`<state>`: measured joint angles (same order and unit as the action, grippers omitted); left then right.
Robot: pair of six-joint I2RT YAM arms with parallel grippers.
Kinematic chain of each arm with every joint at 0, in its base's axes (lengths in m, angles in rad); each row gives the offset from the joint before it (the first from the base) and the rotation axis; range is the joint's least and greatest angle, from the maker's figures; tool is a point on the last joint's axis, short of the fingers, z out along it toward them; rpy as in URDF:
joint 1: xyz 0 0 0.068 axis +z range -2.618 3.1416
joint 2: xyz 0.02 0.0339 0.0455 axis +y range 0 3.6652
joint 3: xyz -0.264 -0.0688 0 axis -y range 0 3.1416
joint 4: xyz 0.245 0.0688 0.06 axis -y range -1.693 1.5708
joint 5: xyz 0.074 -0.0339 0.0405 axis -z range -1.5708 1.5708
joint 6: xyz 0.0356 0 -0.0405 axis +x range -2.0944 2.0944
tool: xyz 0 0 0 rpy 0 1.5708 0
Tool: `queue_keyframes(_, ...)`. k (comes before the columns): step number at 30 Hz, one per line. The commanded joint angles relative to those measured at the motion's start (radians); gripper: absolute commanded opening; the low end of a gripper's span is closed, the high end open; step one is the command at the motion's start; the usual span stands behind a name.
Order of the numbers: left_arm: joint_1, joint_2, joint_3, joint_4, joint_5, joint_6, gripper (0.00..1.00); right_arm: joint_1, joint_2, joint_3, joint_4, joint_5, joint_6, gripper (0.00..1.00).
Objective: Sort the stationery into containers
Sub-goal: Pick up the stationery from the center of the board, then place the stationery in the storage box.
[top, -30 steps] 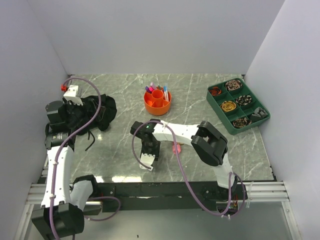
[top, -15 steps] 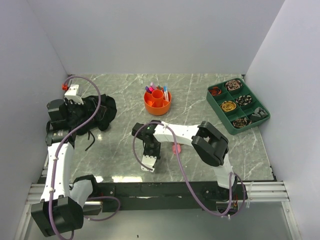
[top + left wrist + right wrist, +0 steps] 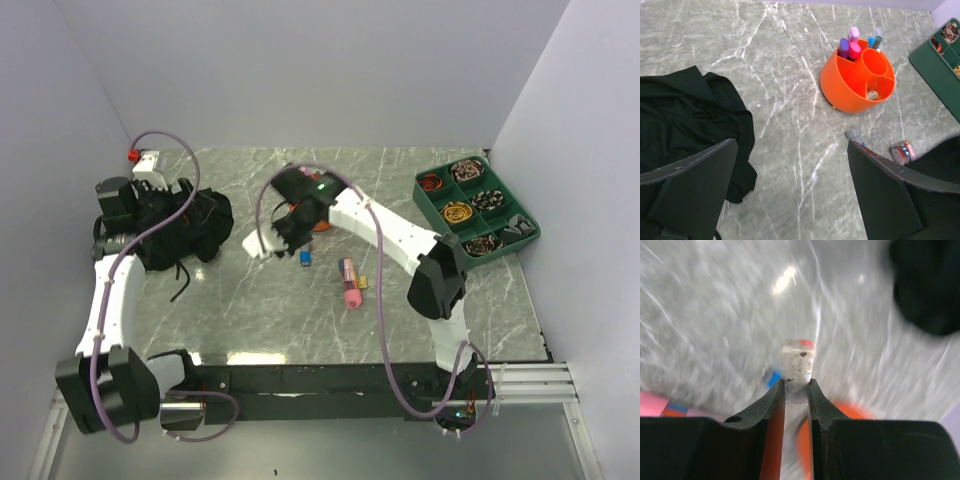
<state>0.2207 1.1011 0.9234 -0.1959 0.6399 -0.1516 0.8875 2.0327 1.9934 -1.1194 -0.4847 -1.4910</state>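
Note:
The round orange holder (image 3: 857, 80) stands at the back middle with purple and pink markers (image 3: 849, 46) upright in its ring; in the top view the holder (image 3: 325, 218) is mostly hidden by my right arm. My right gripper (image 3: 272, 238) is shut on a speckled white eraser (image 3: 798, 360), held just left of the holder. A pink marker (image 3: 350, 285) and a small blue piece (image 3: 305, 259) lie on the table. My left gripper (image 3: 792, 145) is open and empty by the black cloth (image 3: 685, 115).
A dark green compartment tray (image 3: 475, 208) with coiled bands stands at the back right. The black cloth bundle (image 3: 175, 225) lies at the left under my left arm. A small orange-yellow piece (image 3: 363, 283) lies beside the pink marker.
My right gripper has lifted the white eraser from the front of the table and swung it back to the orange holder, uncovering the pink marker. My left gripper has shifted slightly back.

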Motion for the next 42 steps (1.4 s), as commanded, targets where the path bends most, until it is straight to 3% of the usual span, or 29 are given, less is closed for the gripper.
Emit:
queue_keyframes(1,-0.004,0.074,0.095,0.042,0.040,-0.019,0.99,-0.135,-0.032,-0.033,0.044,0.032,0.222,0.09)
queue_keyframes(6,-0.007,0.175,0.185,0.046,0.031,-0.023,0.99,-0.226,-0.048,-0.093,0.162,0.136,0.253,0.08)
queue_keyframes(11,-0.007,0.250,0.252,0.039,0.020,-0.008,1.00,-0.289,0.023,0.005,0.156,0.159,0.275,0.08)
queue_keyframes(21,-0.009,0.276,0.264,0.033,0.015,-0.002,0.99,-0.303,0.096,0.031,0.256,0.239,0.299,0.08)
queue_keyframes(26,-0.009,0.270,0.259,0.033,0.012,0.001,0.99,-0.303,0.116,0.041,0.279,0.256,0.324,0.16)
queue_keyframes(27,-0.009,0.269,0.258,0.032,0.010,0.003,0.99,-0.300,0.110,0.035,0.289,0.261,0.328,0.24)
queue_keyframes(33,-0.009,0.261,0.250,0.039,0.014,-0.003,0.99,-0.292,0.043,-0.051,0.357,0.278,0.359,0.44)
queue_keyframes(42,-0.009,0.246,0.244,0.044,0.024,-0.012,1.00,-0.297,-0.077,-0.140,0.357,0.268,0.500,0.48)
